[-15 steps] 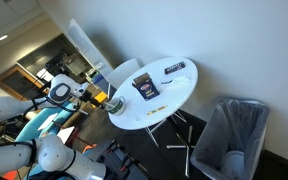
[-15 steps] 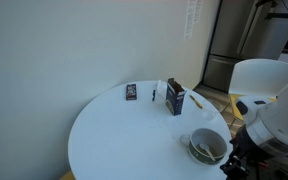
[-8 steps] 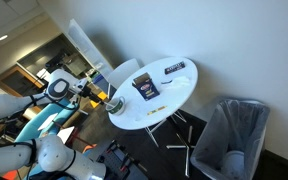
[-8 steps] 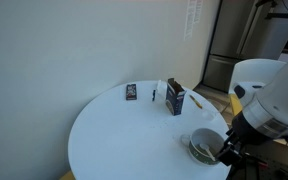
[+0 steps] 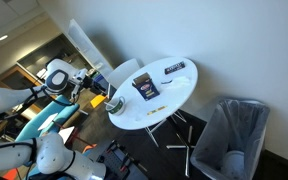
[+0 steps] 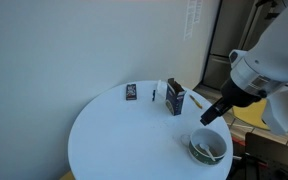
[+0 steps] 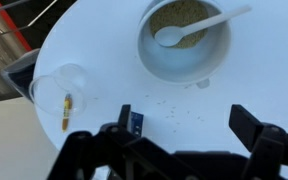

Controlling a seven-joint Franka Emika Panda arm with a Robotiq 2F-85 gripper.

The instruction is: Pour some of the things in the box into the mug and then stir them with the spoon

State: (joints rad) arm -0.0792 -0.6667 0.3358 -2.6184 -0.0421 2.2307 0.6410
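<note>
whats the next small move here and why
Probably ease the open end effector sideways toward the small dark blue carton with red-and-white print and lower to straddle it. The carton stands upright and ungrasped, while the end effector hangs empty near the greyish round mug, where the white spoon already rests.

Box point(image 6: 175, 99), mug point(image 7: 184, 68), spoon point(image 7: 206, 23), flat dark pkt point(image 6: 131, 92) — 1 ea.

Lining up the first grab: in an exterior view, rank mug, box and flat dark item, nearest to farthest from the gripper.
1. mug, right beside the gripper
2. box, in the middle
3. flat dark item, far side
</note>
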